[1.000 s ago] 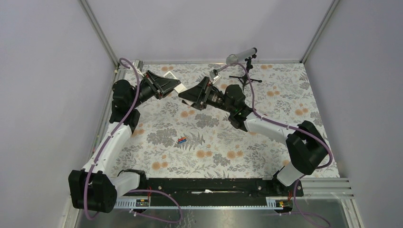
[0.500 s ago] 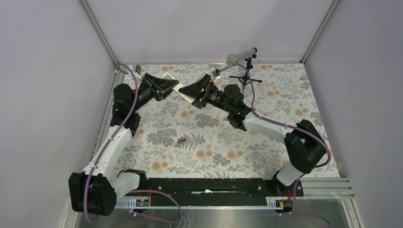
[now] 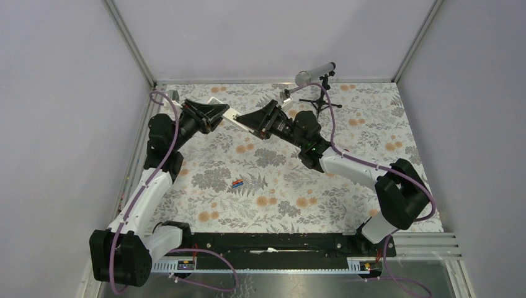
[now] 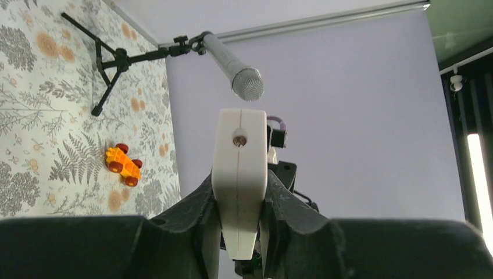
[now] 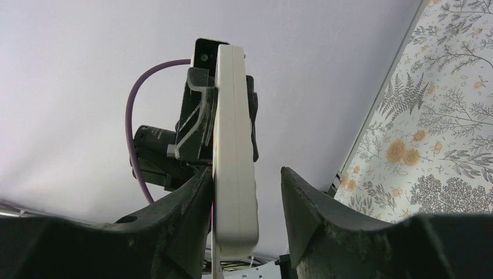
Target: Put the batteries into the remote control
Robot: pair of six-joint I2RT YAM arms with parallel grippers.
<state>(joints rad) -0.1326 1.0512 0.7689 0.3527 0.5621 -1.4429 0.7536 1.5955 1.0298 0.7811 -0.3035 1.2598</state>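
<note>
Left jaws clamp the remote control (image 3: pixel 232 115), upper centre; right jaws stand open around its other end. Closing lopsided, they could twist it free.

The middle of the counter (image 3: pixel 347 186) lies open, and the batteries (image 3: pixel 237 183) sit alone there with room to reach them from any side. The upper centre is crowded: the remote control (image 3: pixel 234 116) hangs in the air between the left gripper (image 3: pixel 226 112) and right gripper (image 3: pixel 245 121), barring the way through. Just behind the right arm stands a microphone stand (image 3: pixel 319 102), with an orange toy car (image 4: pixel 123 165) near its feet. The left arm runs close along the side wall (image 3: pixel 74 124).
</note>
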